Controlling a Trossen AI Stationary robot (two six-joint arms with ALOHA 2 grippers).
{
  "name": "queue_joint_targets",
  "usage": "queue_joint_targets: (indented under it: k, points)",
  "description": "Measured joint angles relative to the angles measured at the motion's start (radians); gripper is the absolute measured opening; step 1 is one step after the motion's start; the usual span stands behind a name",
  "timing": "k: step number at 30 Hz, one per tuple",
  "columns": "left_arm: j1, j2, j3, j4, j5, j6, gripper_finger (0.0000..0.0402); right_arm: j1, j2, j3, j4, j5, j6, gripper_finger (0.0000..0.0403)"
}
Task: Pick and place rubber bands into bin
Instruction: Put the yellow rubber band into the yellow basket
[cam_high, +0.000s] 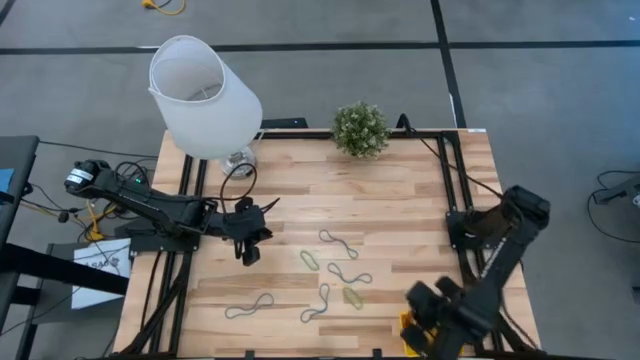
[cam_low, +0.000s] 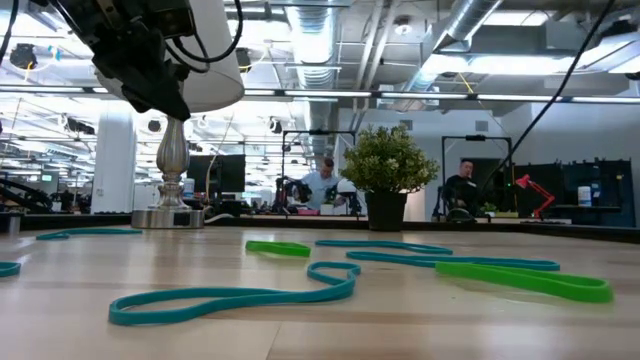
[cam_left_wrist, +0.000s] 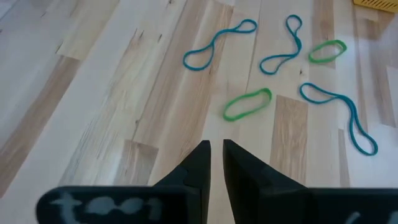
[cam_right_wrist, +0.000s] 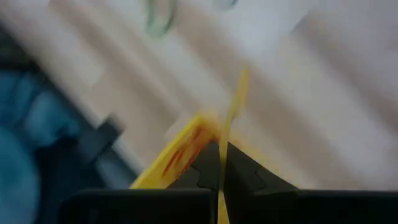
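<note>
High view: left gripper hangs over the wooden table on its left side, jaws a narrow slit apart, nothing between them. Rubber bands lie scattered mid-table, just to its right: grey-blue loops and two green ones. One more grey-blue loop sits near the front edge. Left wrist view shows the same bands ahead of the fingers, untouched. Right gripper is at the front right corner, jaws shut on a yellow rubber band above the yellow bin. Right wrist view: yellow band pinched between the closed fingers. Lamp with white shade back left, small potted plant back centre.
</note>
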Motion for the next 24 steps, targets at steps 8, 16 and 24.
queue_joint_targets:
  k: [8,16,24]
  points:
    - [0.000,0.000,0.000,0.000,-0.001,0.000,0.0031,0.135,0.049,0.001,0.016,-0.013,0.250,0.0000]
    - [0.000,0.000,-0.001,0.000,-0.001,-0.022,0.0031,0.162,0.167,-0.001,0.067,-0.076,0.286,0.0011]
    - [0.000,0.000,-0.001,0.000,-0.001,-0.024,0.0031,0.120,0.202,0.000,0.094,-0.197,0.373,0.0036]
